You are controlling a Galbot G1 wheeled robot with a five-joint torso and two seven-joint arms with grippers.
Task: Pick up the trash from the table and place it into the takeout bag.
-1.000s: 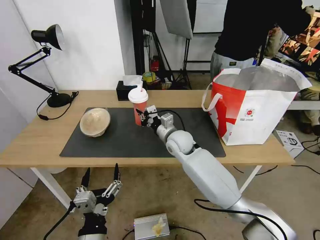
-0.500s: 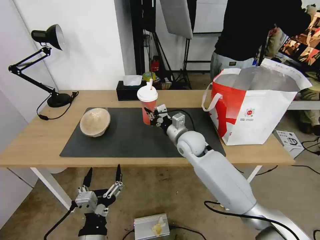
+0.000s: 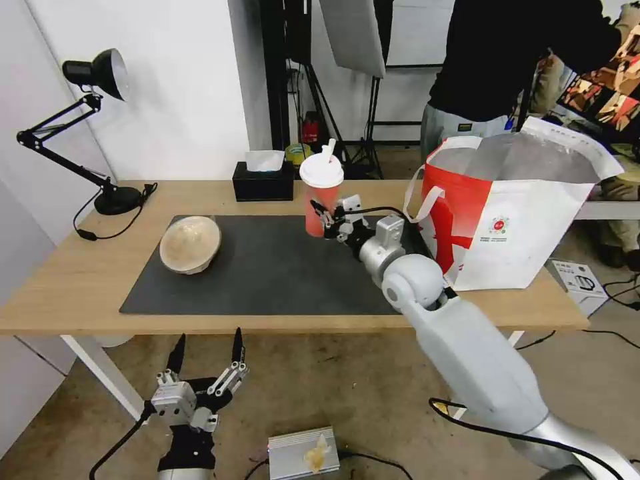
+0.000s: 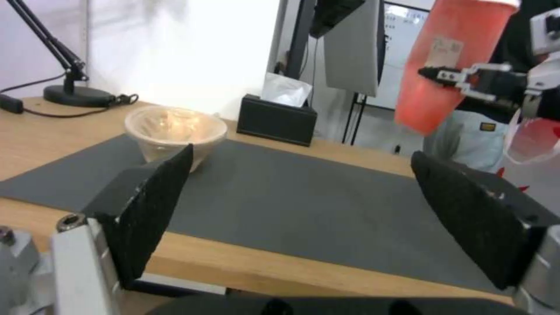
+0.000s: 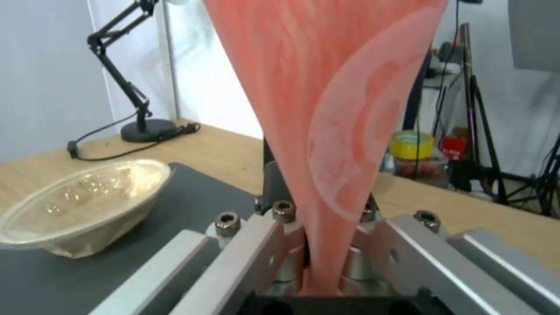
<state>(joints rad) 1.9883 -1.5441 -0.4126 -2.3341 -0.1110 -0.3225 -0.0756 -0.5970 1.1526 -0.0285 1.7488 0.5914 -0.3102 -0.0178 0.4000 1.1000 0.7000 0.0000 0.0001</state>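
From the head view, we judge the carry step is in hand: our right gripper pinches the red paper cup above the table, near the takeout bag (glossy, foil-lined); next it must clear the rim. The left gripper hangs below, spread. In the left wrist view, the beige pulp bowl rests on the matte mat. The right wrist view shows the tapered cup clamped.
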